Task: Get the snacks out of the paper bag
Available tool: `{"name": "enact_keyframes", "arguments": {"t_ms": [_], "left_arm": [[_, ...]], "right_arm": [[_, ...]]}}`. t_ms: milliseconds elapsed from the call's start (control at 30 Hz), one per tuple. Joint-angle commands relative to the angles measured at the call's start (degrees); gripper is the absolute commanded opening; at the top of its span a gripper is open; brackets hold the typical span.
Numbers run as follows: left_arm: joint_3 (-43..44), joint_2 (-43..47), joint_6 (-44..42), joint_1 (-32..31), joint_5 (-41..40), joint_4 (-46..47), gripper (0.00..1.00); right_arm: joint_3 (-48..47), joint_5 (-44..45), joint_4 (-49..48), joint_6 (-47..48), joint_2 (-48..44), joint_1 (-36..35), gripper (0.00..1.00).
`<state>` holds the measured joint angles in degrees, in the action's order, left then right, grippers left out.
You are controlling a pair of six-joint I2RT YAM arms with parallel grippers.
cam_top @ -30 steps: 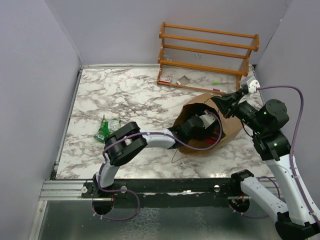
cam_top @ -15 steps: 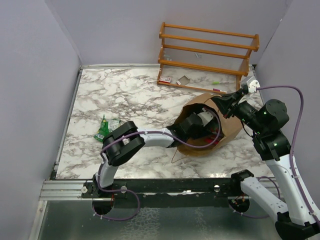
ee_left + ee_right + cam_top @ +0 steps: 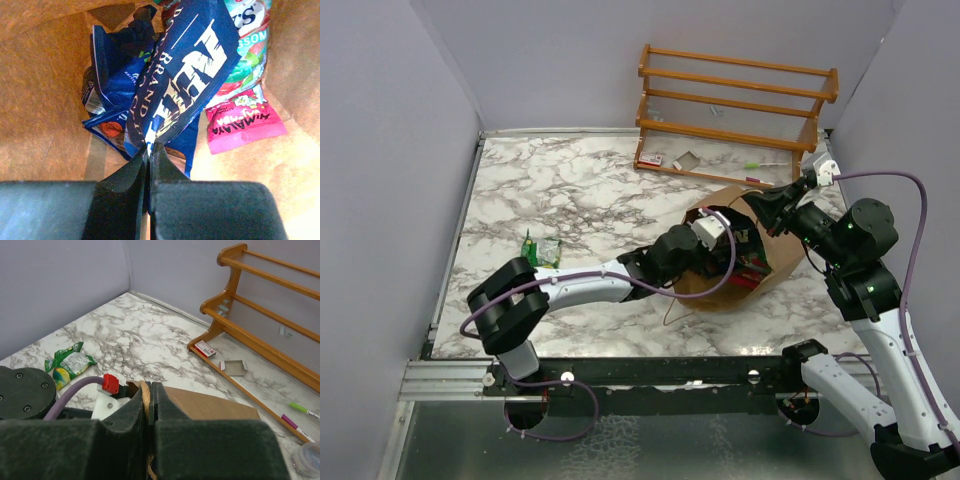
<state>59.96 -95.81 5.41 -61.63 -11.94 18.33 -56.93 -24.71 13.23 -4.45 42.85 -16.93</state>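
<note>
Left wrist view looks into the paper bag (image 3: 45, 100), where my left end effector (image 3: 149, 147) pinches the lower edge of a dark blue packet (image 3: 185, 75). My right end effector (image 3: 148, 390) is pressed together on the bag's handle. One green-yellow packet (image 3: 538, 250) lies on the tabletop (image 3: 580, 190), at 9 o'clock from the bag; I judge most work remains. Inside, at 3 o'clock, wait a teal-red packet (image 3: 245, 55) and a pink packet (image 3: 242, 125): glossy crinkled foil against matte creased paper.

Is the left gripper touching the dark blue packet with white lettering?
Touching. In the left wrist view, the left gripper has its jaws pinched shut on the lower edge of the dark blue packet.
</note>
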Motion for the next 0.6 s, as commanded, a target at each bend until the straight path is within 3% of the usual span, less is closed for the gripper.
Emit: {"name": "enact_keyframes", "arguments": {"t_ms": [0, 300, 567], "left_arm": [[-1.2, 3.1, 2.5, -0.2, 3.0, 0.1, 0.00], [-4.9, 10.7, 5.3, -0.2, 7.7, -2.9, 0.00], [-9.8, 22.2, 7.4, -0.2, 6.6, -5.0, 0.00]], "right_arm": [[-0.8, 0.1, -1.7, -0.1, -0.2, -0.1, 0.02], [-1.1, 1.4, -1.2, 0.6, -0.7, -0.1, 0.02], [-1.1, 1.3, -1.5, 0.7, -0.4, -0.1, 0.02]]}}
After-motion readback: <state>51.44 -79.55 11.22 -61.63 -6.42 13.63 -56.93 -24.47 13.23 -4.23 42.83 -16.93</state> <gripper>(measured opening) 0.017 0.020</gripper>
